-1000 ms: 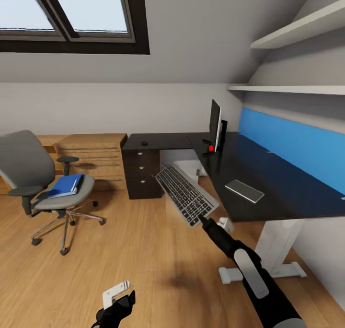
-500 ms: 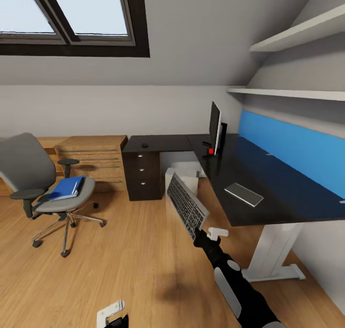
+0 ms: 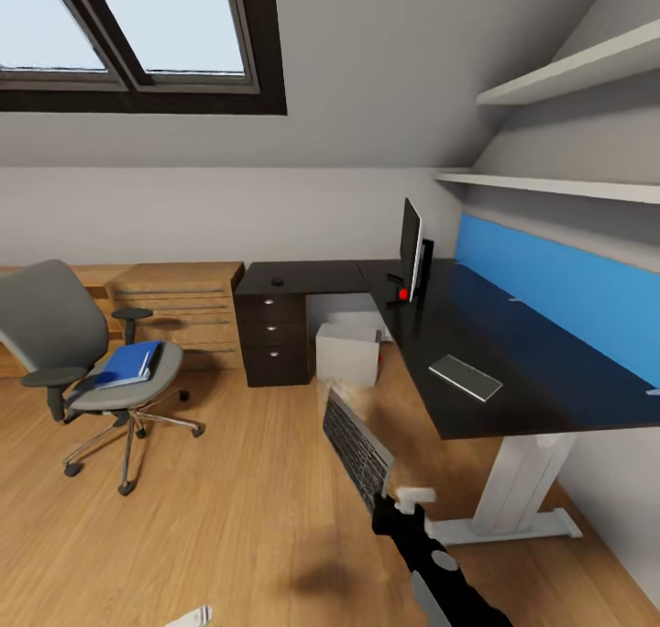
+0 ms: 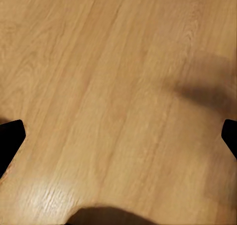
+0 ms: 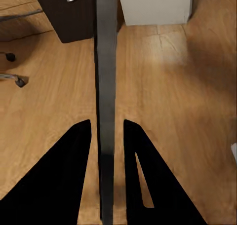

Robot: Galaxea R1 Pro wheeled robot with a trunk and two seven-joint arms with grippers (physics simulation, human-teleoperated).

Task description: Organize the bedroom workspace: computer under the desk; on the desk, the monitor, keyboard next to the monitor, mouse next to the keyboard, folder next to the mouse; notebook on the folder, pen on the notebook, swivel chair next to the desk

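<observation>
Lower and nearer than a second ago, the keyboard [image 3: 357, 444] is now held well above the wooden floor [image 3: 229, 517], in front of the desk [image 3: 477, 352], and more on its edge. The desk, long and black, is seen at the right, with its drawer part at the far end. The swivel chair [image 3: 82, 352] is seen at the left, well apart from the desk, and the blue folder [image 3: 126, 363] is lying on its seat. The computer [image 3: 348, 354], a light grey box, is standing on the floor by the desk's inner corner, partly under the top. The monitor [image 3: 411, 247] is standing upright on the far part of the desk. A flat grey thing [image 3: 466, 377] is lying on the desk near its front edge. The mouse [image 3: 277, 281] is seen as a small dark spot above the drawers. The right gripper [image 5: 107, 151] is closed tight on the thin edge of the keyboard, one finger on each side. The left gripper's fingers [image 4: 10, 141] are spread wide over bare floor, and nothing is held.
</observation>
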